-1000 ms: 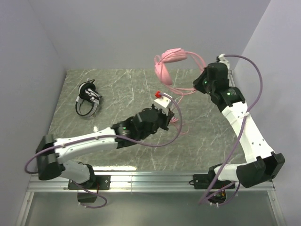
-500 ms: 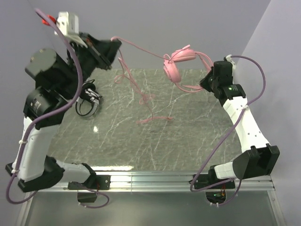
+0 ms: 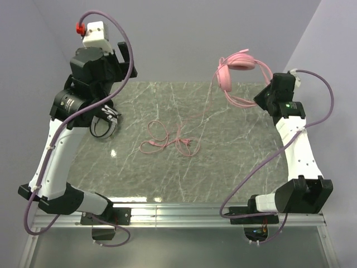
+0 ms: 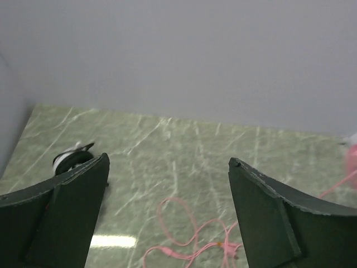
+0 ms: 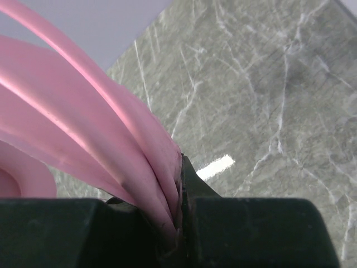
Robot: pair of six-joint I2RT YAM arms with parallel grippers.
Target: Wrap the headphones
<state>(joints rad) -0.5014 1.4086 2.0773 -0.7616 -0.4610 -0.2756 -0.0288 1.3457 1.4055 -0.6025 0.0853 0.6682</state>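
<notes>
my right gripper is clamped on the band of the pink headphones and holds them in the air over the far right corner of the worktop. their pink cable hangs from the cups and runs down and left to a loose tangle of loops on the middle of the worktop. my left gripper is high over the far left corner, jaws wide apart and empty. from its wrist view the loops lie below it, roughly centred between the fingers. the left arm is the free one and the nearer, so i judge it should drop onto that slack. the black-and-white headphones lie by the left edge.
</notes>
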